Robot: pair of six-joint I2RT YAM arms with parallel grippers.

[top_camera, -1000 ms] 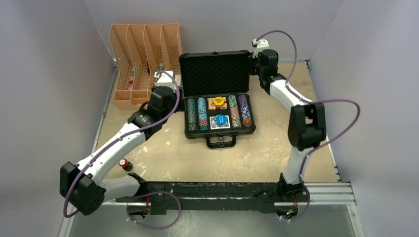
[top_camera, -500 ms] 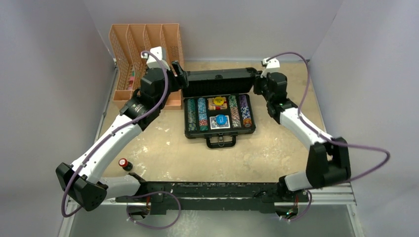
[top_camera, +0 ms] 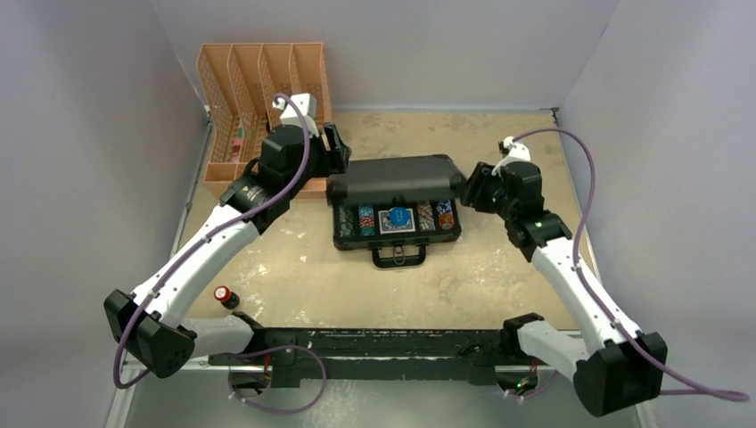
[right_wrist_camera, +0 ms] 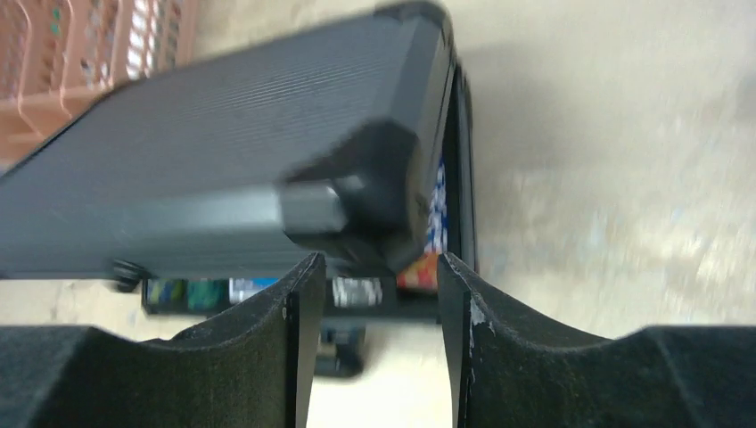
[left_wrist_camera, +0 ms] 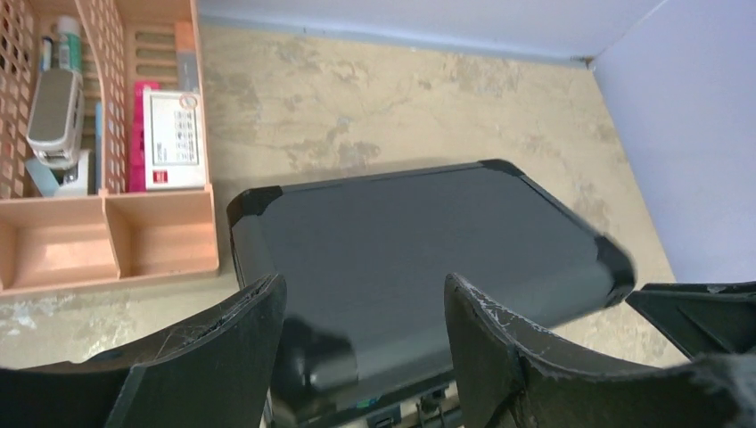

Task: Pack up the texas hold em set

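The black case of the texas hold em set lies mid-table with its lid [top_camera: 397, 178] tilted low over the tray, blurred in both wrist views. Rows of poker chips [top_camera: 365, 219] and a blue card deck [top_camera: 398, 219] still show under the lid's front edge, behind the handle [top_camera: 398, 256]. My left gripper [top_camera: 337, 144] hovers open over the lid's back left corner, the lid [left_wrist_camera: 419, 241] filling the gap below its fingers [left_wrist_camera: 241, 348]. My right gripper [top_camera: 474, 189] stands open at the lid's right end, the lid corner [right_wrist_camera: 357, 214] just beyond its fingertips [right_wrist_camera: 455, 330].
An orange slotted organiser [top_camera: 263, 107] holding small items stands at the back left, close behind my left gripper. A small red-and-black bottle [top_camera: 225, 295] sits near the left arm's base. Grey walls close in the table on three sides.
The lid has swung from upright down toward the tray. My right gripper opened and came forward with the lid's right end. My left gripper moved over the lid's back left corner.
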